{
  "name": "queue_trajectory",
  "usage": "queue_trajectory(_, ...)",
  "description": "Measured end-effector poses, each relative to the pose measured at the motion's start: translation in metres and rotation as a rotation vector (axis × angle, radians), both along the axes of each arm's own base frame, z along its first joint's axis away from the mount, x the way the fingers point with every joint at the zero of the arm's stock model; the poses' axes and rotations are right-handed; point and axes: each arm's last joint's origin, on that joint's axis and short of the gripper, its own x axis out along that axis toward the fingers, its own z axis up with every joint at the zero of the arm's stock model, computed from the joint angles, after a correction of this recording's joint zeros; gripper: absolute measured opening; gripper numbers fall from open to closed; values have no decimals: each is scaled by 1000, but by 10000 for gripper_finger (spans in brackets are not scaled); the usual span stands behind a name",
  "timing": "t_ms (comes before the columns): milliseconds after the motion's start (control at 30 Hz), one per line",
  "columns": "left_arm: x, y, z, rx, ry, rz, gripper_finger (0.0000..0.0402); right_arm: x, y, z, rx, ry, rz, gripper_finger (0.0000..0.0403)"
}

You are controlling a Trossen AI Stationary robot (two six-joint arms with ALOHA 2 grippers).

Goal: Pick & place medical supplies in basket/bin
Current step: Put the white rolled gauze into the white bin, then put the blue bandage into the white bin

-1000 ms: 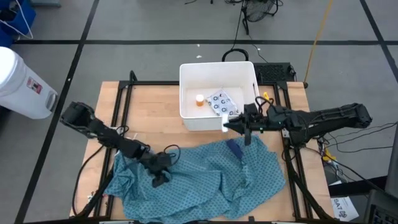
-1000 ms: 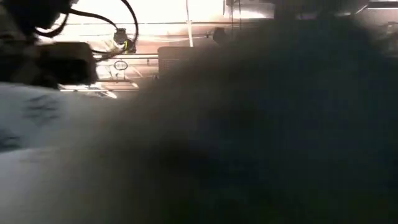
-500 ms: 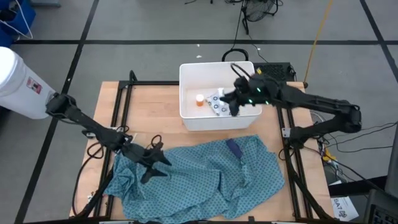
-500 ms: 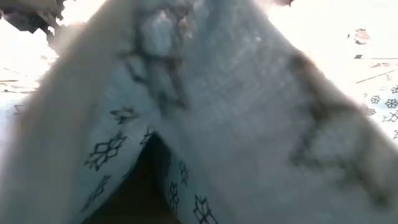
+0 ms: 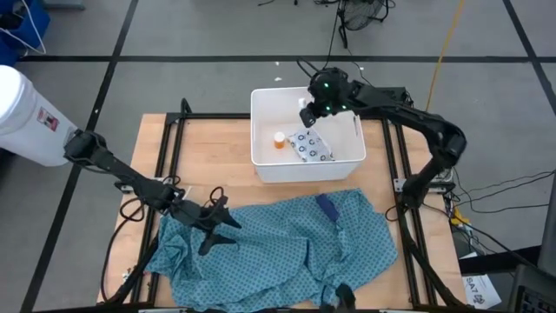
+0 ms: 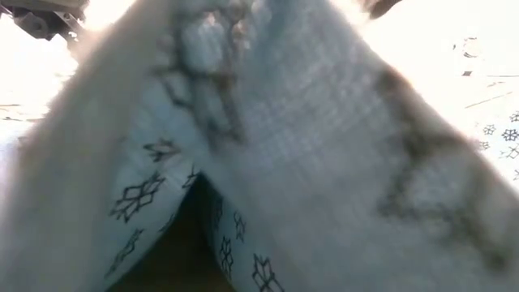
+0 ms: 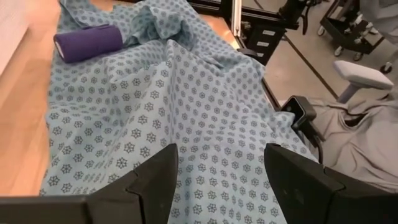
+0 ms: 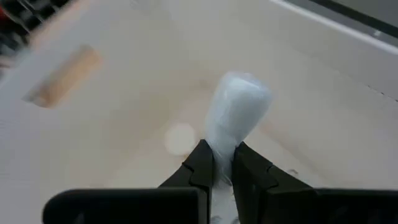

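Note:
The white tub (image 5: 261,165) stands at the table's far middle. On its floor lie the orange pill bottle (image 5: 278,139) and the flat ring-printed packet (image 5: 310,146). My right gripper (image 5: 306,113) hangs over the tub's far part, shut on the small white tube (image 8: 236,106). The dark blue block (image 5: 326,206) lies on the teal cloth (image 5: 278,243) near the tub; it also shows in the left wrist view (image 7: 87,43). My left gripper (image 5: 213,228) is open and empty well above the cloth's left part (image 7: 217,162). My right gripper pinches one end of the white tube (image 8: 219,146) between its two fingers (image 8: 200,163). The fingers slant down into the tub from the table's right side. The rest of the tube sticks out past the fingertips, lifted clear of the tub's floor (image 8: 124,124).
The teal cloth covers the table's near half and drapes over the low view's lens (image 6: 259,146). A white cylindrical container with a red label (image 5: 26,113) stands beyond the table's left edge. Bare wood (image 5: 208,148) lies left of the tub.
My right gripper has carried the white tube from beside the tub's near right corner down and toward the far edge, over the tub's inside. My left gripper has risen higher above the cloth.

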Motion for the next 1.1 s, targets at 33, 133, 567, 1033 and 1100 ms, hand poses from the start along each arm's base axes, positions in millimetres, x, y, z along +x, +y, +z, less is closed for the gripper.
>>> queue_trajectory(33, 0, 0, 0, 0, 0, 1, 244, 1, -5, -5, 0, 19, -1, 24)
queue_trajectory(133, 0, 0, 0, 6, -4, -1, 243, 1, -23, -18, 16, 48, -28, 24)
queue_trajectory(567, 0, 0, 1, 5, -5, 1, 243, -9, -59, -43, 42, 122, -115, 105)
queue_trajectory(1033, 0, 0, 1, -4, -1, 15, 243, -4, -50, -45, 23, 166, -50, 203)
queue_trajectory(1100, 0, 0, 1, -7, 0, 16, 243, -4, -50, -45, 23, 166, -48, 216)
